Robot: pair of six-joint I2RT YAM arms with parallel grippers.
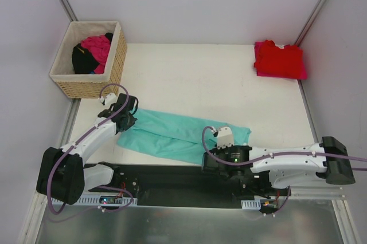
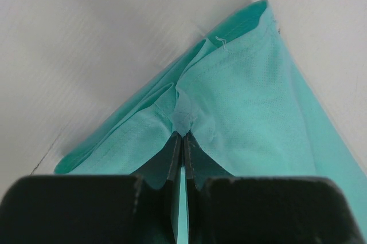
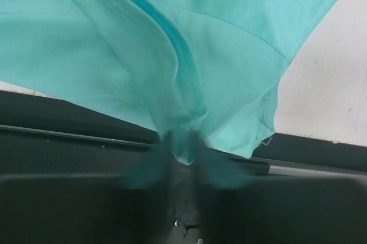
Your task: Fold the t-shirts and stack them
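Note:
A teal t-shirt [image 1: 172, 135] lies on the white table as a long band, doubled lengthwise. My left gripper [image 1: 127, 119] holds its left end; in the left wrist view the gripper [image 2: 183, 134] is shut on a bunched fold of teal t-shirt cloth [image 2: 246, 112]. My right gripper [image 1: 207, 158] is at the band's near right edge, beside the black base strip. In the right wrist view its fingers are blurred, and the gripper [image 3: 184, 144] is opening, letting go of a hanging fold of the teal t-shirt [image 3: 114, 55] between them. A folded red t-shirt [image 1: 279, 61] lies at the far right corner.
A wicker basket [image 1: 117, 63] stands at the far left, holding a magenta cloth [image 1: 97, 48] and a black cloth [image 1: 83, 61]. The black base strip [image 1: 166, 178] runs along the near edge. Walls close in on both sides.

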